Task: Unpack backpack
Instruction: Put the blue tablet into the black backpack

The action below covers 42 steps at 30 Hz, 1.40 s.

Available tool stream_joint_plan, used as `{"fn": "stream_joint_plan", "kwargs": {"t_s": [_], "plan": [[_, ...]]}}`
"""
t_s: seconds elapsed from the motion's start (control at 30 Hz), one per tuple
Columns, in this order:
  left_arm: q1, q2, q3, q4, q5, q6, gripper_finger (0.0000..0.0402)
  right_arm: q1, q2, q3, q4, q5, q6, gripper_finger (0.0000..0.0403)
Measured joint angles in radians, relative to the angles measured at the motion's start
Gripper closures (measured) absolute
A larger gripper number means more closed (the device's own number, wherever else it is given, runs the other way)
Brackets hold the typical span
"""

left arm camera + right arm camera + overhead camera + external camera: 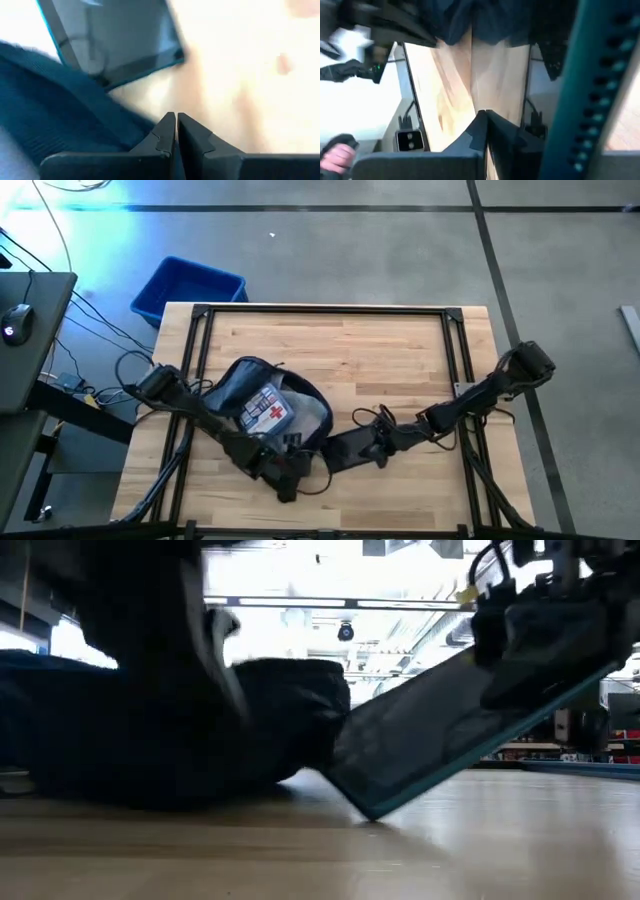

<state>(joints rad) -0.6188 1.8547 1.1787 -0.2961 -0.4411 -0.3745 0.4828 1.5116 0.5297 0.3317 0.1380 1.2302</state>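
Observation:
The dark navy backpack [262,412] lies left of the table's middle, its mouth open on a blue pouch with a red cross [266,412]. A flat dark tablet with a teal rim [440,735] leans tilted beside it, one corner on the wood. My left gripper [176,125] is shut at the backpack's near edge [285,472]. My right gripper [485,120] is shut at the tablet's raised end [378,442]. My left gripper's shut fingers lie against the backpack's blue cloth [135,132] at its near edge, slanting down. I cannot tell whether any cloth is caught between them. My right gripper's fingers are shut with nothing between them. The tablet's teal rim [590,100] runs along the gripper's outer side. The tablet's raised end [500,680] lies against the gripper, and its lower corner [370,810] stands on the table.
A bright-blue bin [188,288] stands on the floor past the table's far left corner. A black frame [320,310] borders the tabletop. Bare wood [380,355] lies far of both arms. A person's hand [337,152] shows beyond the table's edge.

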Motion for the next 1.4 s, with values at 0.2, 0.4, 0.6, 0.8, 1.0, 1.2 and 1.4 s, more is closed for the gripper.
{"fn": "stream_joint_plan", "kwargs": {"t_s": [0.2,0.4,0.6,0.8,1.0,1.2,1.4], "plan": [[-0.116,-0.119,0.084,-0.124,-0.023,-0.087,0.0402,0.015,-0.173,0.026,-0.067,0.073,-0.111,0.0396],[-0.241,-0.203,0.096,-0.297,-0.13,-0.332,0.0402,-0.064,-0.191,0.179,-0.084,0.056,-0.322,0.0396],[-0.353,-0.185,0.079,-0.525,-0.147,-0.717,0.0402,-0.241,-0.047,0.385,-0.195,-0.16,-0.504,0.0396],[-0.412,-0.137,0.007,-0.549,-0.109,-0.964,0.0402,-0.379,0.173,0.587,-0.319,-0.362,-0.611,0.0396],[-0.403,-0.064,-0.05,-0.611,-0.068,-1.01,0.0402,-0.408,0.348,0.722,-0.368,-0.568,-0.627,0.0396],[-0.347,0.02,-0.058,-0.686,-0.185,-0.926,0.0402,-0.379,0.443,0.759,-0.378,-0.608,-0.602,0.0396],[-0.291,0.056,-0.058,-0.677,-0.239,-0.821,0.0402,-0.365,0.488,0.761,-0.367,-0.548,-0.575,0.036]]}}
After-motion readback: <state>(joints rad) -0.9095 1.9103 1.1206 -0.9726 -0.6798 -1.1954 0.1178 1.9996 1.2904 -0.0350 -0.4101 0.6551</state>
